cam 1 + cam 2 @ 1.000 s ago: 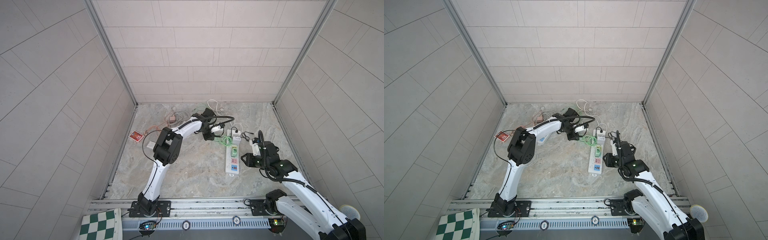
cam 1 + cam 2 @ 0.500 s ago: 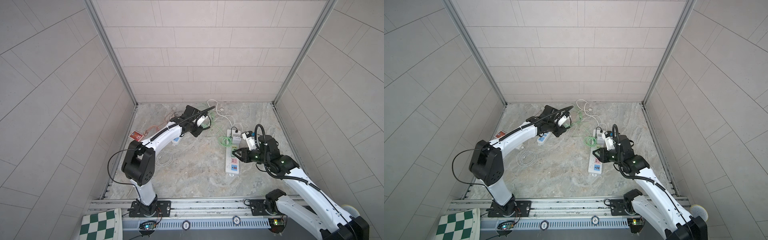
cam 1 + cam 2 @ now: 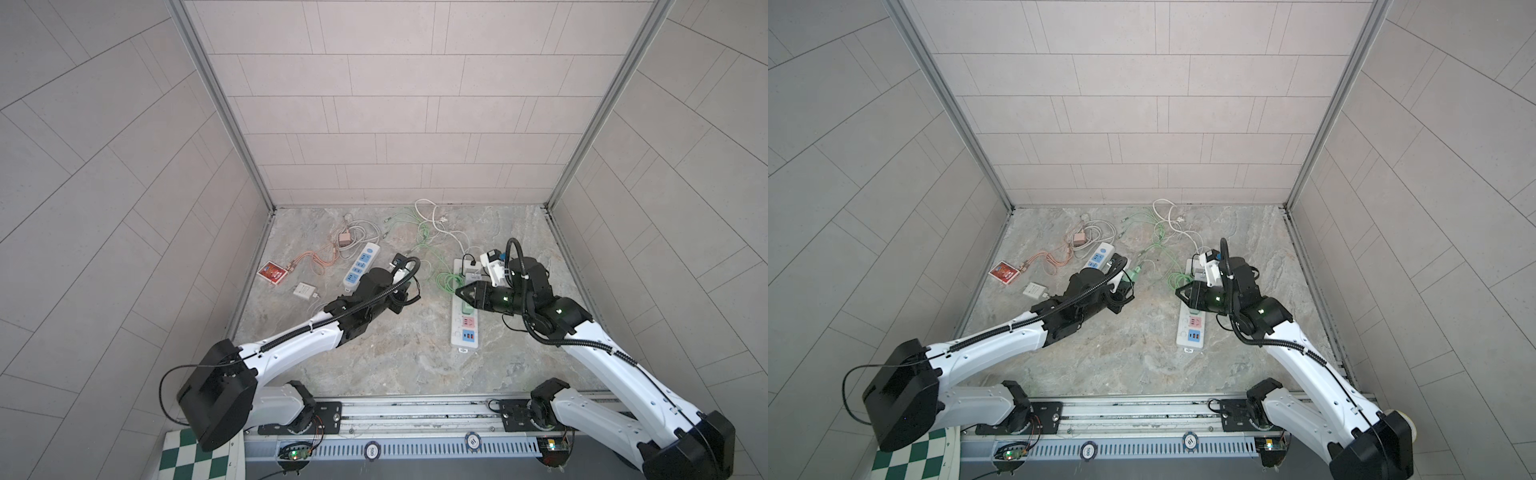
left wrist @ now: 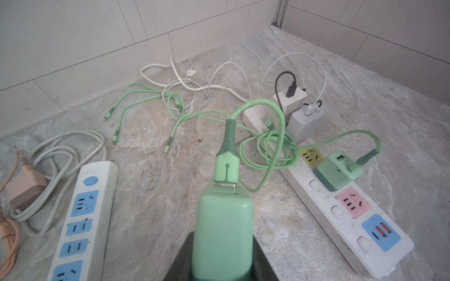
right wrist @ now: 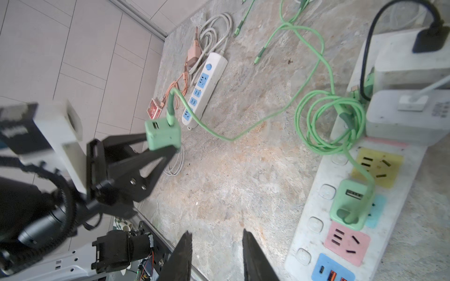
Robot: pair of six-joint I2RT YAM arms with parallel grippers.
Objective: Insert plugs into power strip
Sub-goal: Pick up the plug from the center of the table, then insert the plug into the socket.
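Above the stone floor [image 3: 395, 361], left gripper [image 5: 161, 143] clamps a mint plug [image 4: 222, 226] (right gripper [image 5: 216, 243] slightly parted).

Mint green plug [image 4: 222, 233], white power strip [image 4: 323, 202] with yellow, pink, blue sockets [image 4: 353, 203], grey-beige veined tabletop [image 4: 170, 194].

You'll read almost nothing here. A round badge [image 3: 471, 440] on the front rail [image 3: 415, 415] carries two digits, seemingly "10". The neighbouring badge [image 3: 372, 451] is too small to read. The grey print on the white charger [image 5: 409, 114] is blurred.
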